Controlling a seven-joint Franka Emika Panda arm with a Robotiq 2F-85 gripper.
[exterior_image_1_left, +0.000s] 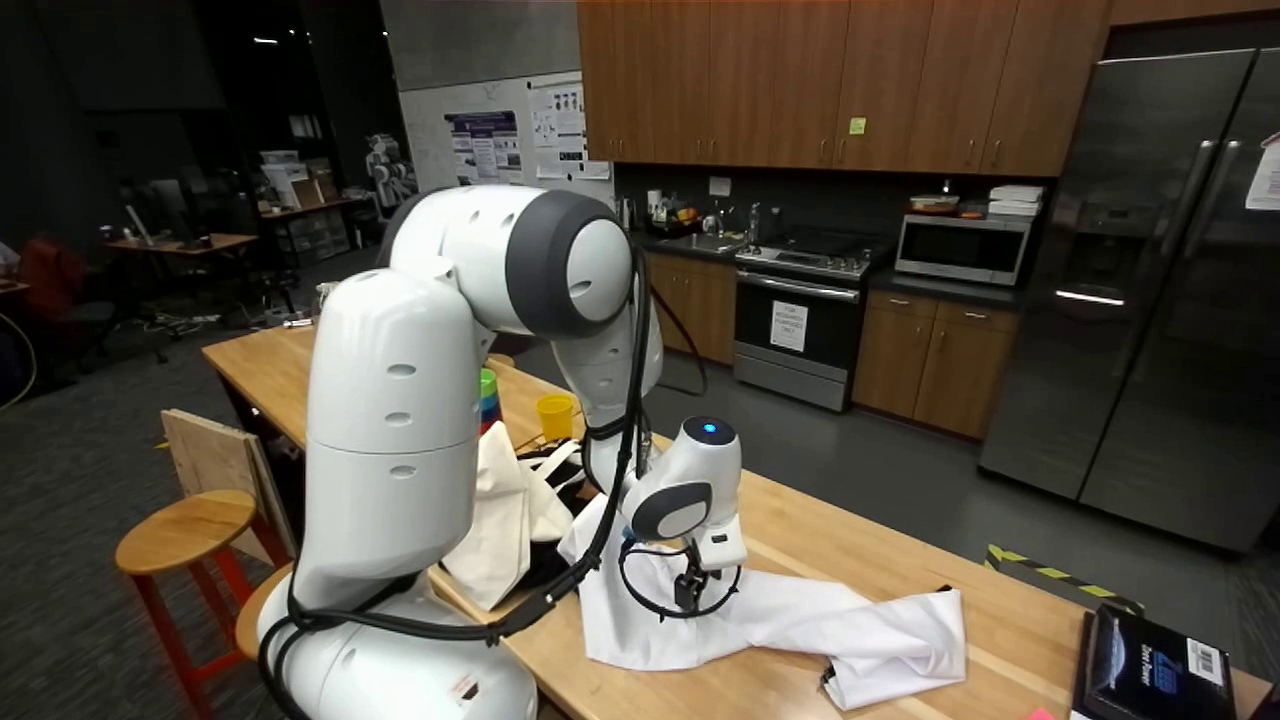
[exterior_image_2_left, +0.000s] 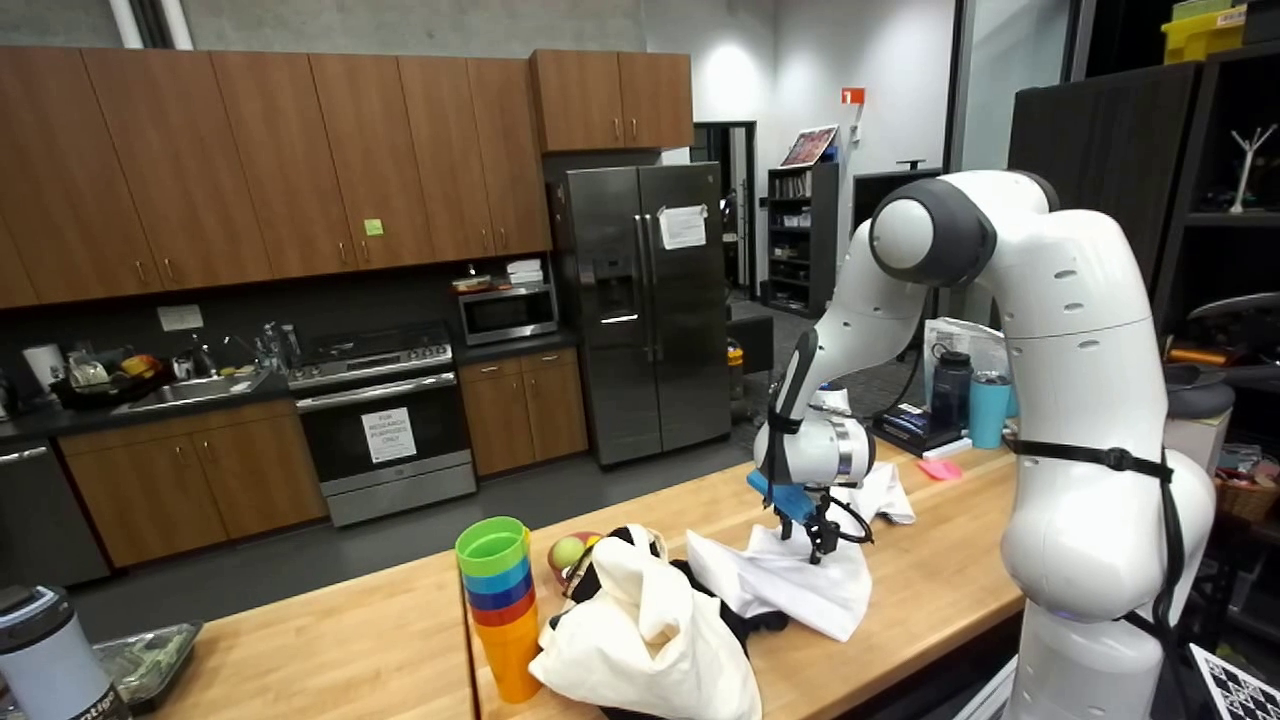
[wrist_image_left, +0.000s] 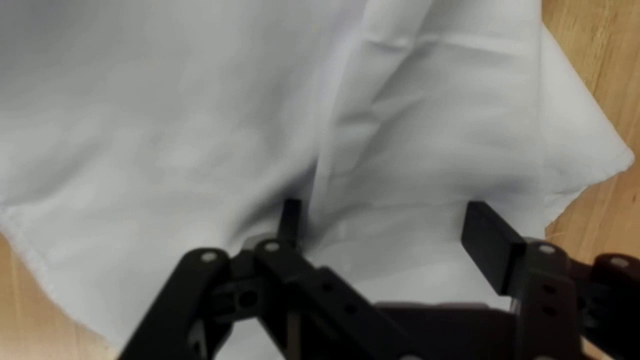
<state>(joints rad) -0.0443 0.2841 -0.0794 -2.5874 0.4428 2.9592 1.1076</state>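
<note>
- Nearest is the white robot arm (exterior_image_1_left: 390, 440), dark grey at its joints, arching up and then down so that its wrist hangs above the wooden table (exterior_image_2_left: 950, 570).
- That table runs long beneath the wrist, its pale top seamed across beside the stack of coloured cups (exterior_image_2_left: 505, 610).
- A steel refrigerator (exterior_image_2_left: 650, 320) stands beyond the table, well apart from it, with a sheet of paper (exterior_image_2_left: 683, 227) on one door.
- The white cloth (exterior_image_1_left: 760, 610) lies rumpled on the table directly under the gripper (wrist_image_left: 385, 220); in an exterior view one end stretches toward the black box (exterior_image_1_left: 1155, 665), and its folds and free edges show in the wrist view.
- A cream fabric bag (exterior_image_2_left: 650, 630) slumps beside the cloth, with some black fabric (exterior_image_2_left: 765, 621) showing under it.
- The cups stand upright next to the bag, nested one in another, green at the top and orange at the bottom.
- The box lies toward the table's end, well apart from the gripper.
- The gripper's fingers (wrist_image_left: 492, 245) are spread wide, with cloth in view between them; one tip sits by a dark fold, and whether either tip presses on the fabric I cannot tell.
- A yellow cup (exterior_image_1_left: 556, 415) stands near the stack in an exterior view.
- A pink scrap (exterior_image_2_left: 940, 469) lies near the box.
</note>
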